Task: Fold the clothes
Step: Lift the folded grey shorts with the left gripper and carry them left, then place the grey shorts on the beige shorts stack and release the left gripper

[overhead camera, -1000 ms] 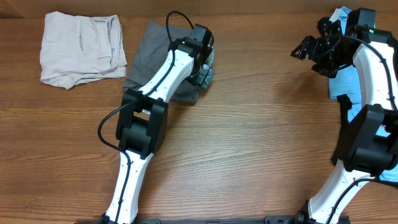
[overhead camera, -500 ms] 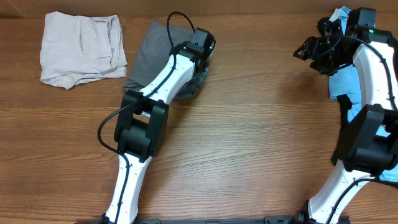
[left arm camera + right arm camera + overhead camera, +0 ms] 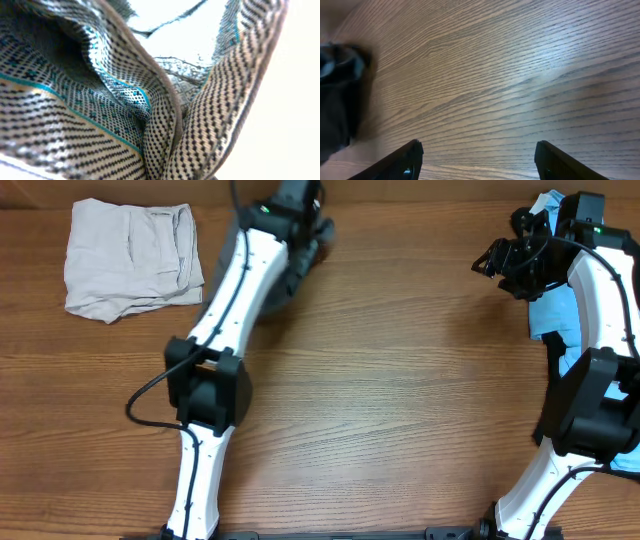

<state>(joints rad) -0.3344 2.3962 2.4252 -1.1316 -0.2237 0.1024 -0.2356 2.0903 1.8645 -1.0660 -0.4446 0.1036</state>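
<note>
**Gripping shorts [image 3: 290, 275] at the far edge**

The left jaws [image 3: 305, 220] are clamped on the shorts. The cloth trails from them back toward the robot, and its mesh lining fills the wrist view. The right jaws [image 3: 492, 258] stand open over bare tabletop [image 3: 400, 400], well apart.

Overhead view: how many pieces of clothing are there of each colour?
Beige garment: 1
Grey shorts: 1
Light blue garment: 1, partly hidden
Total: 3
</note>
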